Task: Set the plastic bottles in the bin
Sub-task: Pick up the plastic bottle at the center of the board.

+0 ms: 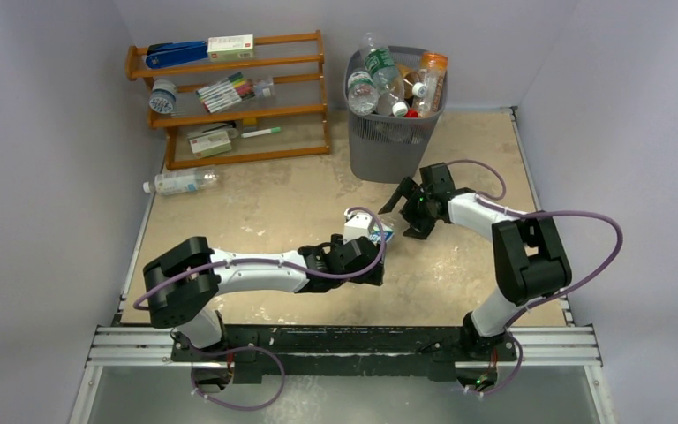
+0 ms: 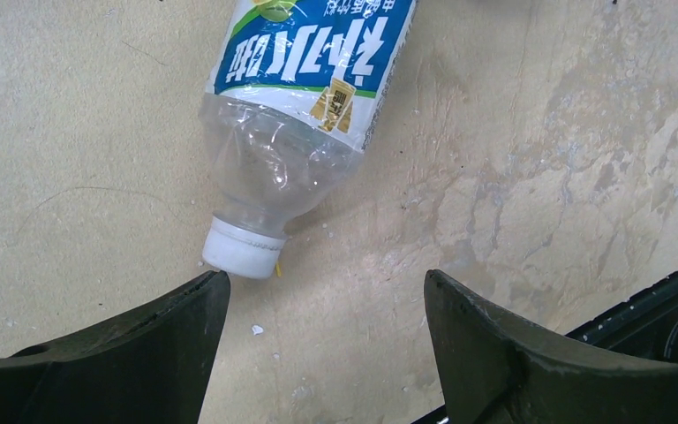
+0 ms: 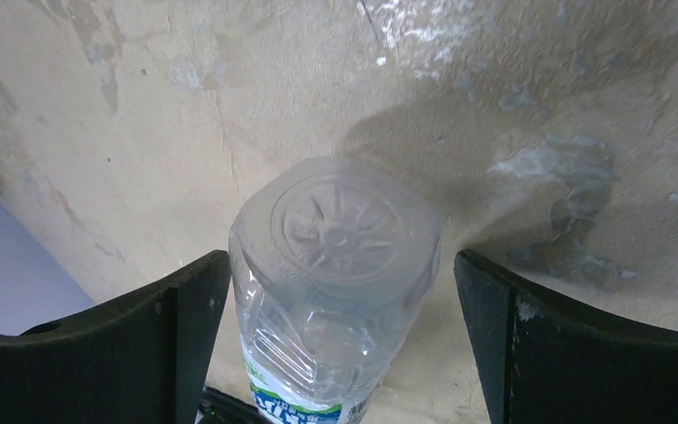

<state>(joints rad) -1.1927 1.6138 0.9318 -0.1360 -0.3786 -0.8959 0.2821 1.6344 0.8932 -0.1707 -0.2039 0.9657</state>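
I see one bottle lying on the surface near of the bin, its cap just ahead of my open left gripper, its base between the fingers of my wide-open right gripper.

Both arms: white link shells, black joint housings, blocky black elbows. Same build on left arm and right arm. A purple cable loops loosely along each arm and down under the base. Bases bolted to a black plate on silver rails. Wrist views: fingers matt black, curved, edges scuffed and dusty.
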